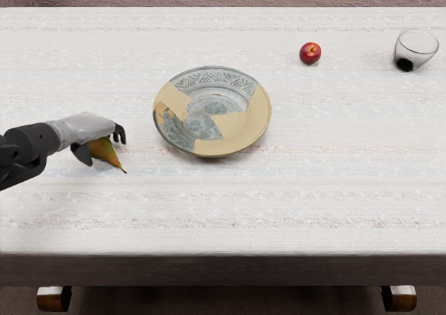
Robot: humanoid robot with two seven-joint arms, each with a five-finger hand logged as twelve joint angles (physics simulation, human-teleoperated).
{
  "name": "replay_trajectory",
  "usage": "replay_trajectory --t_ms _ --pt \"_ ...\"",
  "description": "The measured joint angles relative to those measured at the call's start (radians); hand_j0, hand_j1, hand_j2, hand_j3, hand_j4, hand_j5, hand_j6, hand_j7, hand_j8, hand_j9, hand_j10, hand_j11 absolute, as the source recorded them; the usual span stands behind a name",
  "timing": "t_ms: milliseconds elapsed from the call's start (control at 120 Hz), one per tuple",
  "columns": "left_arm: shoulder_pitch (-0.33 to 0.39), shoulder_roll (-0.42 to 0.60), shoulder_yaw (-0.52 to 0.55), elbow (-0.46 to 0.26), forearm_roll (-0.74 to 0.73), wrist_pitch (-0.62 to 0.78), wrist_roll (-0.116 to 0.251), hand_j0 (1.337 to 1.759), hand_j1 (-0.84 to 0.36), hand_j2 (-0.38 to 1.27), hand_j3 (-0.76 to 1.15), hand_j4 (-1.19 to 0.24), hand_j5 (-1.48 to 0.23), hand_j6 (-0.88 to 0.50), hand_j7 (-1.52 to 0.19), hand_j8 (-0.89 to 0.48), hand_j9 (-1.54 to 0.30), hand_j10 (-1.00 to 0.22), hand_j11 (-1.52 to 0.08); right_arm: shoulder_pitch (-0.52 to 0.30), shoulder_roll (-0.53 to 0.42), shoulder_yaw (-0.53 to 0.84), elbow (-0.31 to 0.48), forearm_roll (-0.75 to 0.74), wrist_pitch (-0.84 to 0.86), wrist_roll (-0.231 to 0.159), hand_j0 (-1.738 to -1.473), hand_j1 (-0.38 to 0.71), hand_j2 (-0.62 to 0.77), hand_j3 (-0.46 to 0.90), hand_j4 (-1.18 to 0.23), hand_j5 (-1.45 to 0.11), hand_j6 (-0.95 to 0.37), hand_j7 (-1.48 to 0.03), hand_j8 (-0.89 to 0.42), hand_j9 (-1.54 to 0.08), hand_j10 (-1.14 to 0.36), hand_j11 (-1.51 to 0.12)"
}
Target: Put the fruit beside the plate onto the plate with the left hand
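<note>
A pale, striped counter (313, 182) is seen from above at a slant, with a shallow plate (263, 113) set a little left of its middle; the plate is patterned in grey-blue and partly covered with tan patches, and nothing is seen lying in it. The left hand (94, 132) is brought in from the picture's left edge on a dark forearm and is placed to the left of the plate, well short of its rim. Beneath the hand a yellow-green fruit (106, 153) is found, tapered to a point that is directed down and to the right, away from the palm. The dark fingertips (120, 135) are curled over the fruit's upper side, and the thumb (83, 155) is pressed against its left side, so the fruit is gripped between them. Whether the fruit is lifted clear of the counter or is touching it cannot be told from this view. The fruit is thus located beside the plate, apart from it, on its left. Farther back and to the right, well apart from the plate, a small red apple (310, 53) is seen on the counter. Near the far right corner a clear glass vessel (415, 49) with a dark base is seen, standing upright.
</note>
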Motion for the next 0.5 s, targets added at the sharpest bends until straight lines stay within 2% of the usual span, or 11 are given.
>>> replay_trajectory --t_ms 500 --pt "0.008 0.000 0.000 0.003 -0.012 0.000 0.000 1.658 -0.24 0.12 0.00 -0.51 -0.63 -0.51 -0.63 -0.49 -0.65 -0.50 -0.65 0.000 0.000 0.000 0.000 0.000 0.000 0.000 -1.658 -0.32 0.00 0.00 -0.02 -0.03 -0.02 -0.03 -0.02 -0.03 -0.02 -0.03"
